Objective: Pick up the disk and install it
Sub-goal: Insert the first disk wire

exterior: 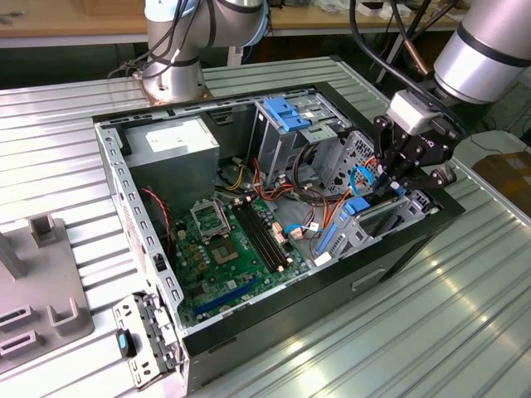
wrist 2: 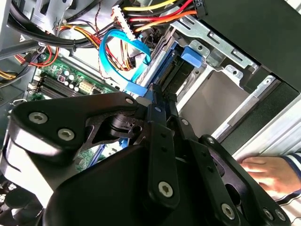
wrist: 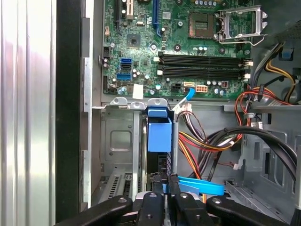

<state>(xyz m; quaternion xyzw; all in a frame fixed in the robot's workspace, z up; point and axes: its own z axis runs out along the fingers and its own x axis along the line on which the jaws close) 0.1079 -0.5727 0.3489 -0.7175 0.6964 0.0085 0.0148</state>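
Disk [wrist: 158, 136], flat hard drive framed in blue plastic rails, standing on edge in grey metal drive bay [wrist: 120, 141] of open black computer case [exterior: 124, 178], pinched along its thin edge by closed black gripper [wrist: 166, 181]. Probably rigid, dense for its size, sensitive to knocks; best held across the rails. Narrow slot; red, yellow and orange cables [wrist: 197, 146] just beside, green motherboard [wrist: 141, 52] near. Ribbed metal table [exterior: 398, 332] underneath; person's hand [wrist 2: 263, 172] near the case's outer wall.
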